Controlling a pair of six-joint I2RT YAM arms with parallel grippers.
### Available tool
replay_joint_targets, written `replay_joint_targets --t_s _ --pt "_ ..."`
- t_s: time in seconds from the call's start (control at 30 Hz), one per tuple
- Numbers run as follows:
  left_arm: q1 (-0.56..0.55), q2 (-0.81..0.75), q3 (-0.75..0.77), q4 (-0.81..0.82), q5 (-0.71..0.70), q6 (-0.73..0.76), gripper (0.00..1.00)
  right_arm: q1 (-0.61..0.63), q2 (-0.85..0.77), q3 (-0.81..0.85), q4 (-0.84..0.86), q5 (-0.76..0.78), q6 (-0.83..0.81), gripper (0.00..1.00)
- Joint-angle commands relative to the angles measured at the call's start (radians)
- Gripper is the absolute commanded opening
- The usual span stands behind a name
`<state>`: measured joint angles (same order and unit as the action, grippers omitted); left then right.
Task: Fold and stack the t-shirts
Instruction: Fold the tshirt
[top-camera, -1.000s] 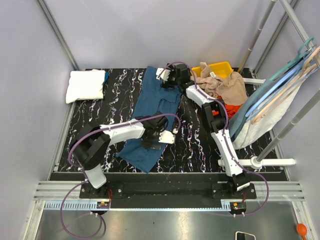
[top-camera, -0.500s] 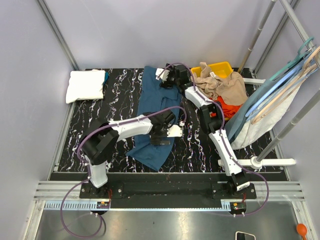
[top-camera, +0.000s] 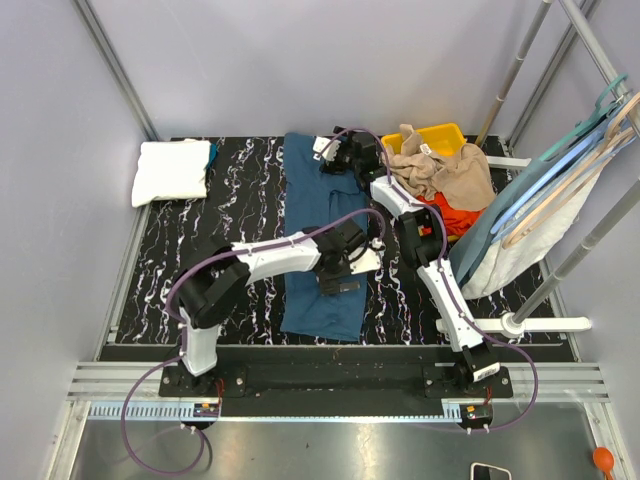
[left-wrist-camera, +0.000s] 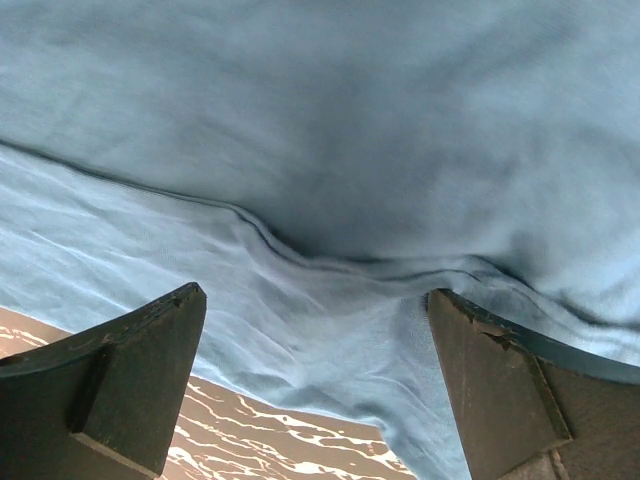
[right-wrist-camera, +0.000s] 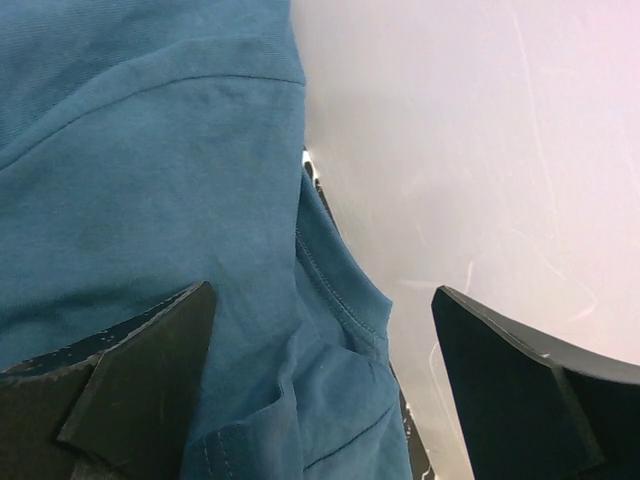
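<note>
I find the teal t-shirt (top-camera: 305, 200) laid out lengthwise down the middle of the black marbled table (top-camera: 230, 210), running from the far edge toward the near edge, mostly flat with some wrinkling. The left gripper (top-camera: 343, 275) sits over the right edge of the shirt's lower half. In the left wrist view its fingers (left-wrist-camera: 130, 370) stand wide apart with nothing clamped between them, and the cloth (left-wrist-camera: 330, 150) fills the frame below with a seam line crossing it. The right gripper (top-camera: 337, 155) is reached out to the far end of the same shirt, near the back wall (top-camera: 300, 60). In the right wrist view it (right-wrist-camera: 322, 292) is likewise spread open and grips nothing, with a stitched hem of the teal cloth (right-wrist-camera: 150, 180) lying between the fingers and the pale wall (right-wrist-camera: 480, 150) beyond. A folded white t-shirt (top-camera: 172, 170) rests at the far left corner of the table, well apart from both arms. On the right, a crumpled tan t-shirt (top-camera: 445, 172) is heaped at the yellow bin (top-camera: 440, 133), with a red-orange t-shirt (top-camera: 462, 217) showing beneath it. Hangers (top-camera: 560, 180) lean at the right side.
</note>
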<state>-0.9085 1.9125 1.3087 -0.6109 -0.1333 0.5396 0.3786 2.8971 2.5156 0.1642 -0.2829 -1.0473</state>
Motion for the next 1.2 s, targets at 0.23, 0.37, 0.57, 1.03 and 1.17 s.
replay_joint_targets --t_s 0.23,0.37,0.57,1.03,1.17 --pt "-0.070 -0.177 -0.043 -0.013 -0.054 -0.055 0.99 -0.007 -0.068 -0.020 0.083 0.011 0.033 1.00" --pt "-0.075 -0.254 -0.065 0.022 -0.091 -0.061 0.99 -0.007 -0.160 -0.089 0.092 0.022 0.087 1.00" --pt "-0.073 -0.355 -0.089 0.106 -0.227 -0.029 0.99 0.008 -0.353 -0.284 0.122 0.065 0.133 1.00" --pt "0.109 -0.633 -0.177 0.215 -0.312 -0.064 0.99 0.058 -0.990 -1.021 -0.150 0.220 0.234 1.00" --pt "0.301 -0.672 -0.186 0.230 -0.244 -0.075 0.99 0.159 -1.128 -1.164 -0.343 0.344 0.283 1.00"
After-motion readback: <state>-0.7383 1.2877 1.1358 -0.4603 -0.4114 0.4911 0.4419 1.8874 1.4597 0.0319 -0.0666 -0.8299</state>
